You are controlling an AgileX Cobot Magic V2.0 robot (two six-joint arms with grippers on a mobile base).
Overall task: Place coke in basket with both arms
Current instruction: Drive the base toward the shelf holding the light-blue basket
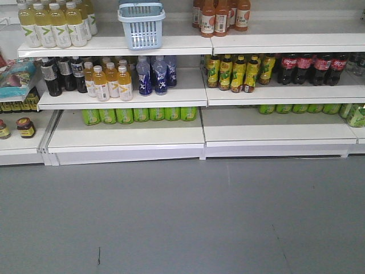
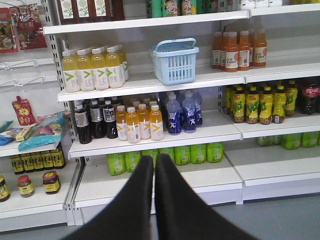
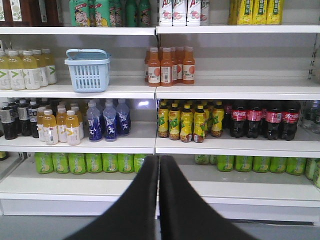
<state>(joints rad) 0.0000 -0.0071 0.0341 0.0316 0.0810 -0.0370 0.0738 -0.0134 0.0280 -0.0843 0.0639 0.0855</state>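
The light blue basket point(image 1: 141, 25) stands upright on the upper shelf, between yellow-green drink bottles and orange drink bottles; it also shows as basket point(image 2: 175, 62) and basket point(image 3: 87, 70). The coke is in view in every frame. My left gripper point(image 2: 154, 157) is shut with nothing in it, pointing at the shelves from a distance, below the basket's level. My right gripper point(image 3: 159, 157) is likewise shut and empty, aimed at the seam between the two shelf units. Neither arm shows in the front view.
Dark cola bottles with red labels point(image 3: 262, 119) stand on the middle shelf at right, beside yellow-labelled bottles point(image 3: 190, 120). Blue bottles point(image 1: 155, 74) and orange juice bottles point(image 1: 108, 83) sit below the basket. Green bottles point(image 2: 165, 155) line the low shelf. Grey floor point(image 1: 182, 217) lies before the shelves.
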